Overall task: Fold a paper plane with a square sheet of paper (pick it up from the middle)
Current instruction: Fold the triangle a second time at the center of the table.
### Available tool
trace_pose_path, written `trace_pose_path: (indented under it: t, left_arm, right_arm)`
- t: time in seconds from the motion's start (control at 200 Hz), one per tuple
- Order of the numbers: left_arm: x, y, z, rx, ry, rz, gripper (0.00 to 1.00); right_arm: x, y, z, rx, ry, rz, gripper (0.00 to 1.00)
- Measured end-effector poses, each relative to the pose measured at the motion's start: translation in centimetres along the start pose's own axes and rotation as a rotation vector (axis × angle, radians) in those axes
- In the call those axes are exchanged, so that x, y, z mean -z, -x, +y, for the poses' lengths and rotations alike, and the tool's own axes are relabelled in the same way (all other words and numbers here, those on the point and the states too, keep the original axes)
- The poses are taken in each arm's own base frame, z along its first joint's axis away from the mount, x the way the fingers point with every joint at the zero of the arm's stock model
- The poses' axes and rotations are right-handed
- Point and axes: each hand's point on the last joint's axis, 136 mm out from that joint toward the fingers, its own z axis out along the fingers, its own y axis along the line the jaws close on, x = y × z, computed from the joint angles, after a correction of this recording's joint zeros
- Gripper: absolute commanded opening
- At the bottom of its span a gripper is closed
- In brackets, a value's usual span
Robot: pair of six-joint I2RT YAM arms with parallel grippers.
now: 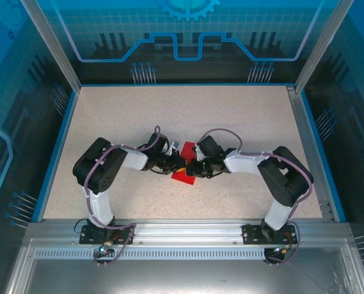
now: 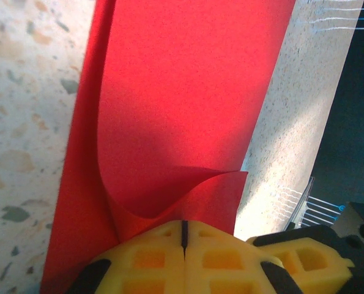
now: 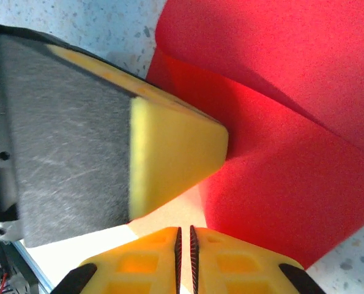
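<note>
Your left gripper [image 2: 183,236] is fully closed, its two yellow fingertips pressed together with just a dark seam between them. A raised flap of the red sheet of paper [image 2: 188,92] curls up off the flat part and runs straight into those tips, so it looks pinched there. From the left wrist, the sheet stretches away from the fingertips as a long red band. A soft curved bend shows where the flap lifts, and a second layer shows along its left edge.

Your right gripper [image 3: 185,236] is closed down to a thin slit between its ribbed pads. You cannot tell from its wrist camera whether any paper sits in that slit. The red edge passes just beside the right fingertip and goes behind it. Just ahead of it, the tip of a yellow finger [image 3: 175,147] of the left gripper touches the paper where it bends. The red surface folds over itself beyond that, casting a dark shadow along the curve.

Seen from above, both grippers meet tip to tip over the paper. It lies on the speckled counter [image 1: 243,122], roughly midway between left and right and nearer the arm bases than the far wall. Both arms reach inward from their mounts on the near rail [image 1: 188,229].
</note>
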Motion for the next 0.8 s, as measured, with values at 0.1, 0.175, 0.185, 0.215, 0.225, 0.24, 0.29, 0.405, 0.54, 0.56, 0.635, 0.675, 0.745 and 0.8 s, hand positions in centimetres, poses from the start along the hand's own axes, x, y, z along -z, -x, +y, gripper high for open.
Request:
trace_pose_path:
  t: [0.1, 0.175, 0.185, 0.215, 0.225, 0.24, 0.29, 0.405, 0.54, 0.56, 0.635, 0.675, 0.745, 0.8]
  left_arm:
    - [0.0, 0.0, 0.0, 0.000, 0.000, 0.000, 0.01]
    - [0.0, 0.0, 0.0, 0.000, 0.001, 0.000, 0.01]
    - [0.0, 0.0, 0.0, 0.000, 0.001, 0.000, 0.01]
    - [0.0, 0.0, 0.0, 0.000, 0.001, 0.000, 0.02]
    - [0.0, 0.0, 0.0, 0.000, 0.001, 0.000, 0.01]
    - [0.0, 0.0, 0.0, 0.000, 0.001, 0.000, 0.01]
    - [0.0, 0.0, 0.0, 0.000, 0.001, 0.000, 0.01]
    - [0.0, 0.0, 0.1, 0.000, 0.001, 0.000, 0.01]
    - [0.0, 0.0, 0.1, 0.000, 0.001, 0.000, 0.01]
    - [0.0, 0.0, 0.1, 0.000, 0.001, 0.000, 0.01]
    - [0.0, 0.0, 0.1, 0.000, 0.001, 0.000, 0.01]
    - [0.0, 0.0, 0.1, 0.000, 0.001, 0.000, 0.01]
    - [0.0, 0.0, 0.1, 0.000, 0.001, 0.000, 0.01]
    - [0.0, 0.0, 0.1, 0.000, 0.001, 0.000, 0.01]
  right_arm:
    - [-0.9, -0.2, -0.5, -0.022, -0.005, 0.026, 0.14]
    - [-1.0, -0.2, -0.5, -0.035, 0.003, 0.031, 0.14]
    - [-1.0, -0.2, -0.5, -0.037, 0.003, 0.031, 0.15]
    - [-1.0, -0.2, -0.5, -0.039, 0.003, 0.032, 0.14]
    - [-1.0, -0.2, -0.5, -0.040, 0.003, 0.032, 0.14]
    - [-1.0, -0.2, -0.5, -0.042, 0.005, 0.033, 0.14]
    - [-1.1, -0.3, -0.6, -0.046, 0.005, 0.034, 0.14]
    - [-1.1, -0.3, -0.6, -0.047, 0.013, 0.030, 0.15]
    - [-1.0, -0.4, -0.4, -0.045, 0.020, 0.033, 0.15]
    - [-1.0, -0.4, -0.4, -0.045, 0.021, 0.032, 0.15]
    - [-0.9, -0.6, -0.4, -0.043, 0.025, 0.032, 0.15]
    - [-0.8, -0.8, -0.5, -0.043, 0.027, 0.036, 0.15]
    - [-0.7, -1.1, -0.6, -0.043, 0.028, 0.036, 0.15]
    - [-0.6, -1.2, -0.6, -0.042, 0.029, 0.035, 0.15]
